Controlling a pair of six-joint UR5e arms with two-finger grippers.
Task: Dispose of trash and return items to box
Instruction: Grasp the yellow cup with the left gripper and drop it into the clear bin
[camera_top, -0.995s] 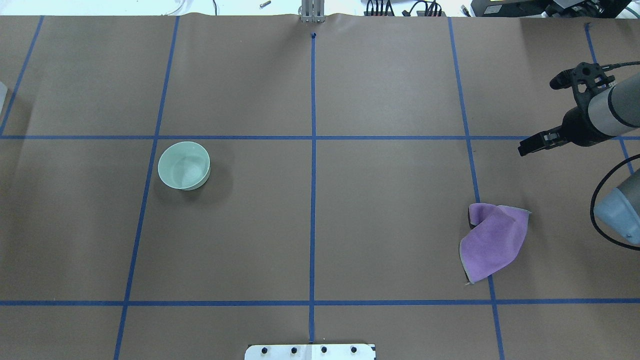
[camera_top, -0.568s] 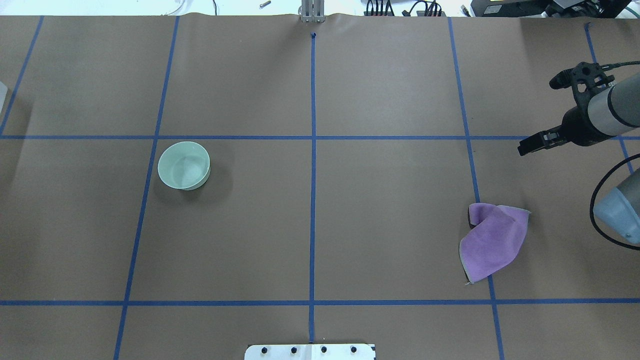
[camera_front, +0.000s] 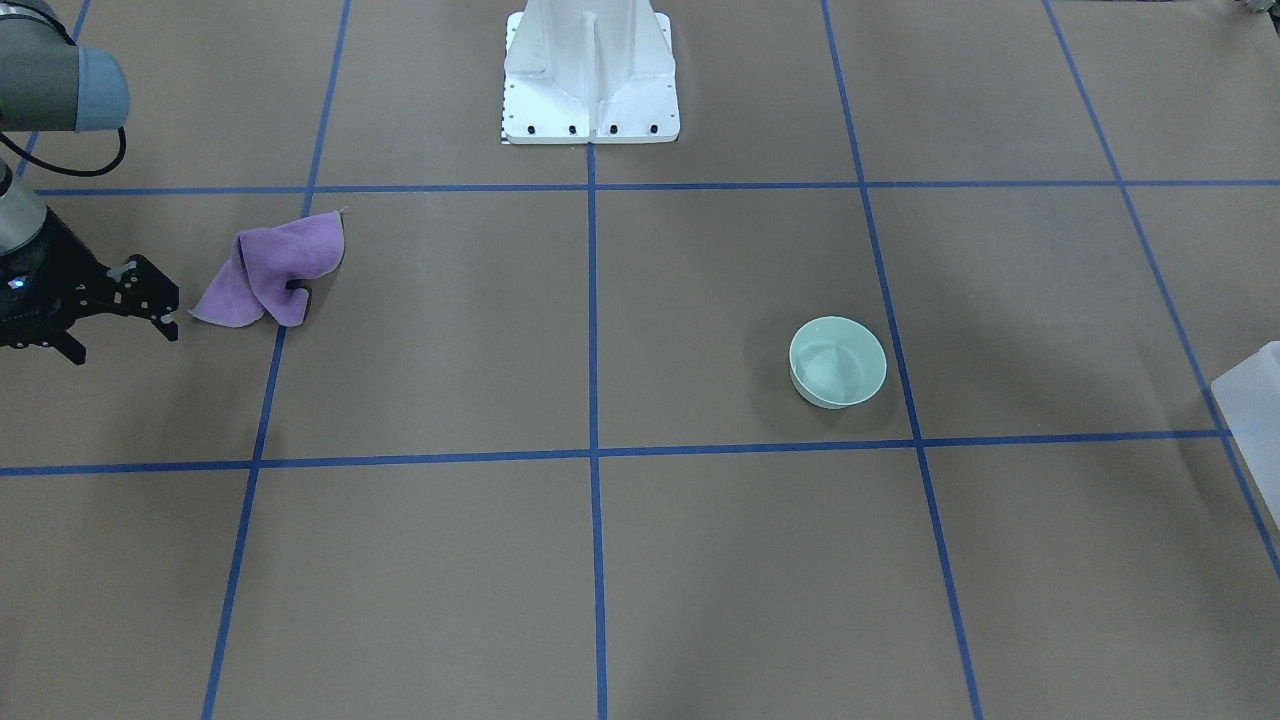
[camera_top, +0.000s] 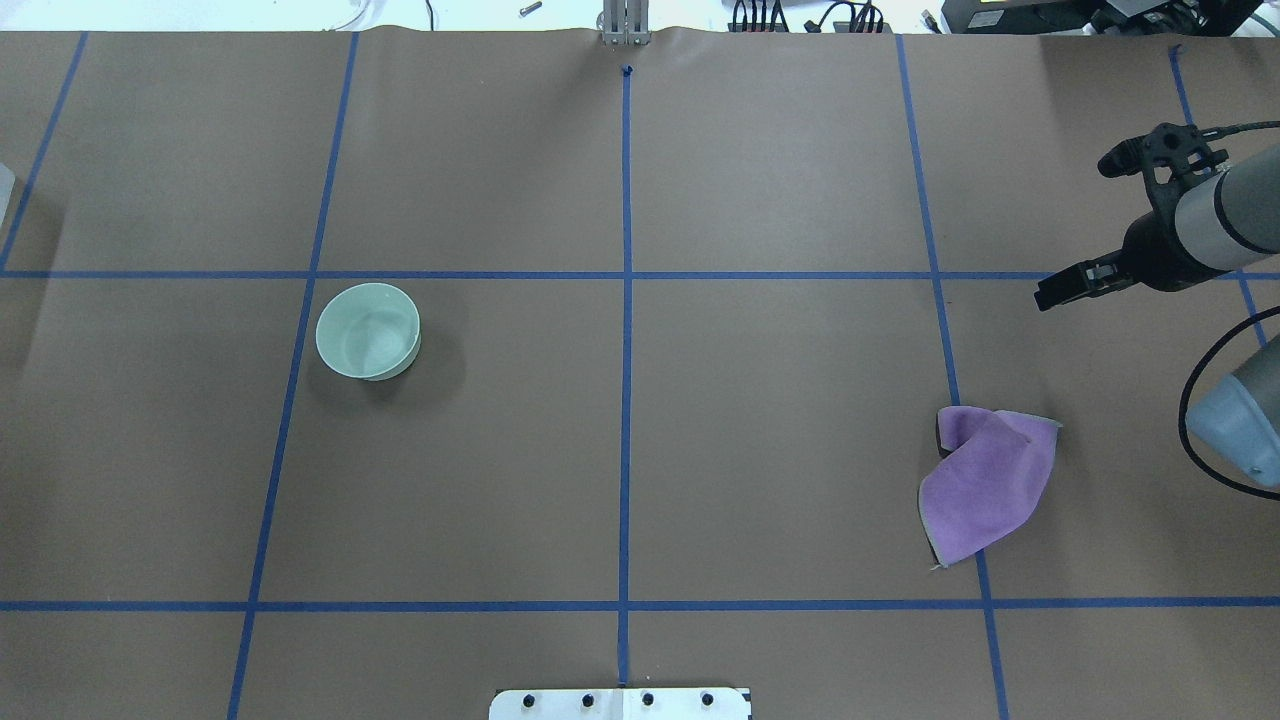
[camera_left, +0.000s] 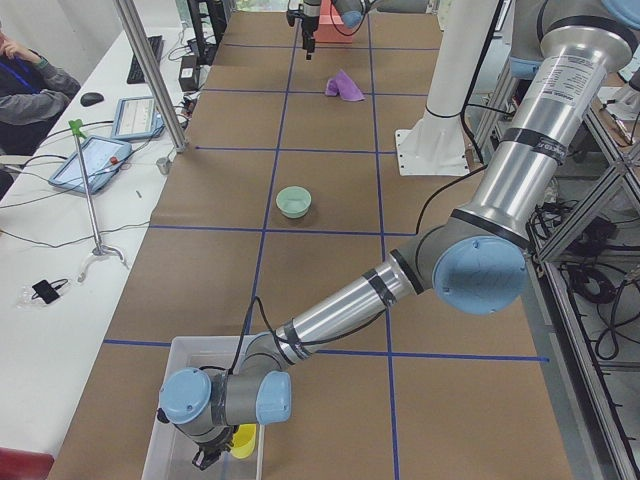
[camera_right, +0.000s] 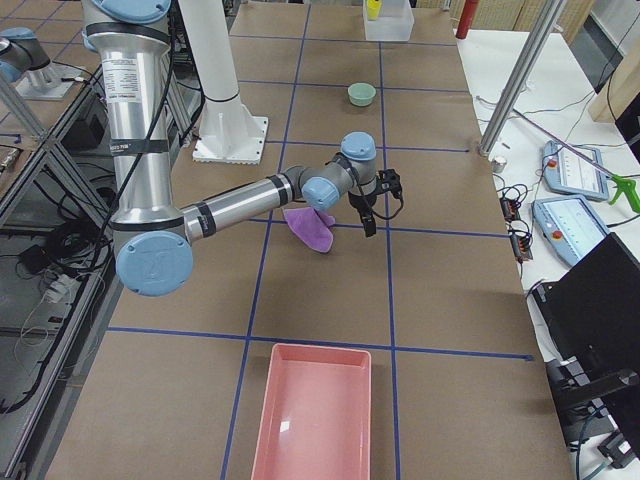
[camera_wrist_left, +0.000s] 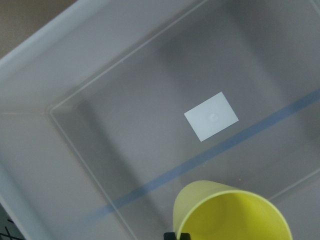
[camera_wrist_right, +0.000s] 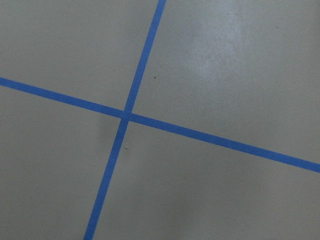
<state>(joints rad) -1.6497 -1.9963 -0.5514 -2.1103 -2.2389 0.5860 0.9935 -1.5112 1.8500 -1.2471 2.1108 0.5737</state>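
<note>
The box (camera_left: 170, 445) is a whitish translucent container at the table's left end; one corner shows in the front-facing view (camera_front: 1250, 400). My left gripper (camera_wrist_left: 177, 235) is down inside the box, shut on the rim of a yellow cup (camera_wrist_left: 230, 215). A pale green bowl (camera_top: 367, 330) stands empty on the table's left half. A crumpled purple cloth (camera_top: 990, 485) lies on the right half. My right gripper (camera_front: 120, 335) hangs open and empty over bare table, beyond the cloth and apart from it; it also shows in the overhead view (camera_top: 1050, 293).
A pink tray (camera_right: 310, 420) stands at the table's right end. The white robot pedestal (camera_front: 590, 70) is at the near middle edge. Blue tape lines cross the brown table cover. Operators' tablets and poles stand along the far side.
My right gripper has edged very slightly to the left. The bowl and the cloth have not moved.
</note>
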